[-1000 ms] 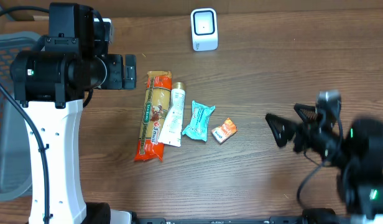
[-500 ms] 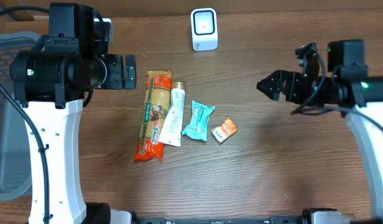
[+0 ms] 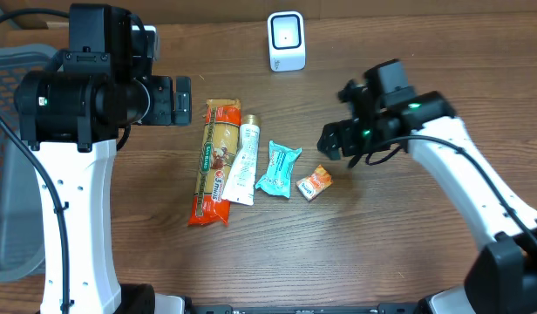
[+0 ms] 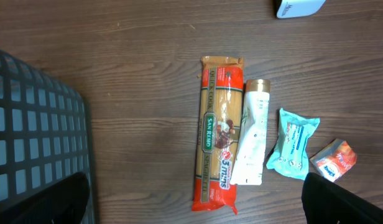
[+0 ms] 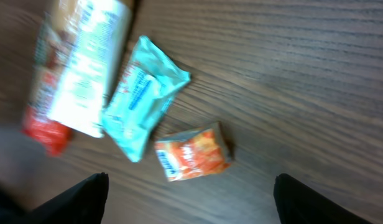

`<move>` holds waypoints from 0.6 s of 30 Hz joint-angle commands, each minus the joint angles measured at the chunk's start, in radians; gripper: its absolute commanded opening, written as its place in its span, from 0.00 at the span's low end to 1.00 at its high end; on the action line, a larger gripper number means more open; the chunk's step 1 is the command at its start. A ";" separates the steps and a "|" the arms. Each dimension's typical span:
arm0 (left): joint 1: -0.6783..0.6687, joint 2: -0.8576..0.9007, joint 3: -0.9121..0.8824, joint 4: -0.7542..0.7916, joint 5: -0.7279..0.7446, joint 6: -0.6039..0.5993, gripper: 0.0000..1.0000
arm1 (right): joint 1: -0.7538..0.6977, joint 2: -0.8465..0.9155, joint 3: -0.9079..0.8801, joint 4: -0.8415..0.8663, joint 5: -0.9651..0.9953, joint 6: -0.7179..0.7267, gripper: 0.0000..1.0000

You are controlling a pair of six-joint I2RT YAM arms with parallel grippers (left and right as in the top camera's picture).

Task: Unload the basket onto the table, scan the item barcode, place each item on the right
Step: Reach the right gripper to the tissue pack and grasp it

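1. Four packs are lying side by side on the tabletop (image 3: 408, 244): a long pasta bag (image 3: 214, 166), a white tube (image 3: 243, 161), a blue-green pack (image 3: 278, 168) and a small orange pack (image 3: 314, 182).
2. I am holding the right end effector (image 3: 329, 142) near the small orange pack, not touching it. Its fingers are standing wide apart, gripping nothing.
3. The white scanner (image 3: 286, 40) is sitting at the far edge, well apart from the packs.
4. The left end effector (image 3: 174, 99) is hanging beside the pasta bag's top end, wide open and gripping nothing.
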 commanded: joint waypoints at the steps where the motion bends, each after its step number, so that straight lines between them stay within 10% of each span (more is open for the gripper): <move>1: -0.006 0.006 0.008 0.001 -0.002 0.019 1.00 | 0.061 0.044 0.019 0.005 0.105 -0.218 0.84; 18: -0.006 0.006 0.008 0.002 -0.002 0.019 1.00 | 0.127 0.110 0.018 0.031 0.104 -0.526 0.74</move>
